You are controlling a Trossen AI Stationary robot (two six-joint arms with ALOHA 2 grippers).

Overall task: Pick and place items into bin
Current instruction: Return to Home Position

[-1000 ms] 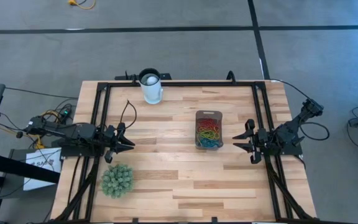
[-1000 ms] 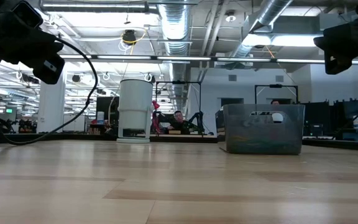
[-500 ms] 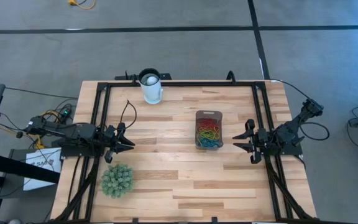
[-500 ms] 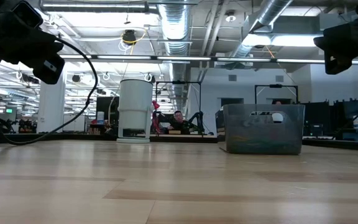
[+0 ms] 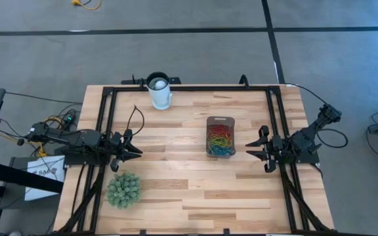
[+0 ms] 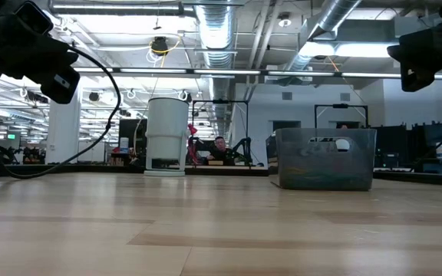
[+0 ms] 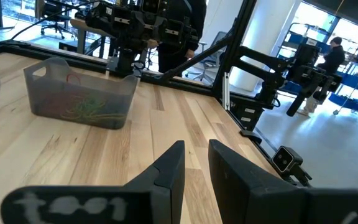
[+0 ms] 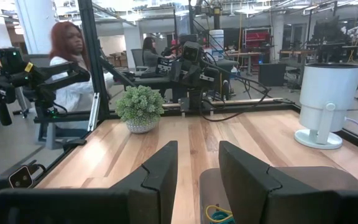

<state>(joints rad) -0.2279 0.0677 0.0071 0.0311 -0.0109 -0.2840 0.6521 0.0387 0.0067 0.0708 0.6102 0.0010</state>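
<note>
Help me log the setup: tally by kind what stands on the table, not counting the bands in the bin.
Bin: 1
White lamp: 1
Green potted plant: 1
Total: 3

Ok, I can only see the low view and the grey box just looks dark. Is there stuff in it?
Observer: Yes, from above the bin holds a heap of rubber bands, red, yellow, green and blue.
Operator: Did we miss any on the table?
Observer: I see none loose on the table in the high view.
Operator: Are the claws holding something?
Observer: No. The left gripper and the right gripper are both open and empty, one at each side of the table.
</note>
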